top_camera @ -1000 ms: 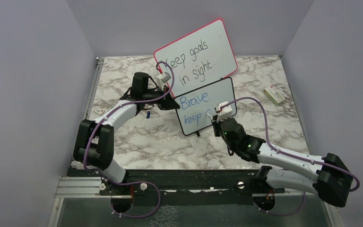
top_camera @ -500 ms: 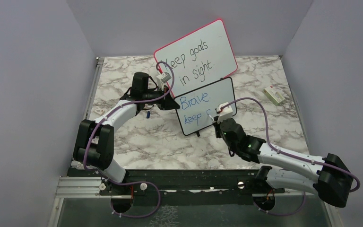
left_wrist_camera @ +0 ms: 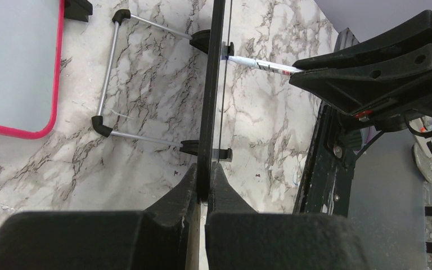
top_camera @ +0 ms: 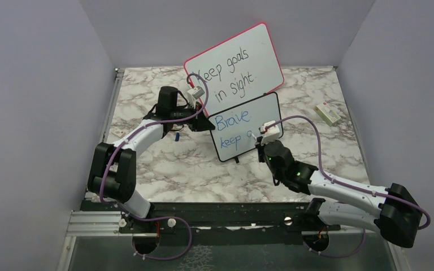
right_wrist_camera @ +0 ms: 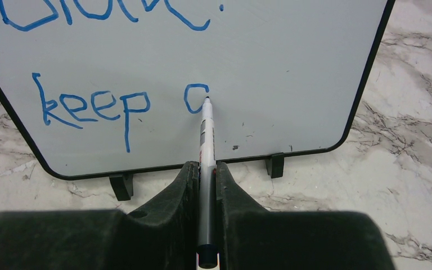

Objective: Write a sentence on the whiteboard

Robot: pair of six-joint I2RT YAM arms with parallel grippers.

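The black-framed whiteboard (top_camera: 243,116) stands upright mid-table. In the left wrist view the whiteboard (left_wrist_camera: 211,101) is edge-on. My left gripper (top_camera: 208,125) is shut on its left edge, and its fingertips (left_wrist_camera: 191,177) pinch the frame. The blue sentence (right_wrist_camera: 93,107) reads "Brave." with "keep" below it and an open round stroke (right_wrist_camera: 194,97) after that. My right gripper (right_wrist_camera: 205,166) is shut on a marker (right_wrist_camera: 206,135), whose tip touches the board at the end of that stroke. From above, the right gripper (top_camera: 258,141) is in front of the board's lower right part.
A larger pink-framed board (top_camera: 234,65) with black writing leans behind the whiteboard. A small white box (top_camera: 328,114) lies at the right. A blue cap (top_camera: 177,136) lies by the left arm. A wire stand (left_wrist_camera: 109,73) props the whiteboard from behind. Grey walls close in three sides.
The blue stroke after "keep" has grown from a short curve into a rounder, nearly closed shape. The right gripper shifted slightly with the marker. The left arm has not moved.
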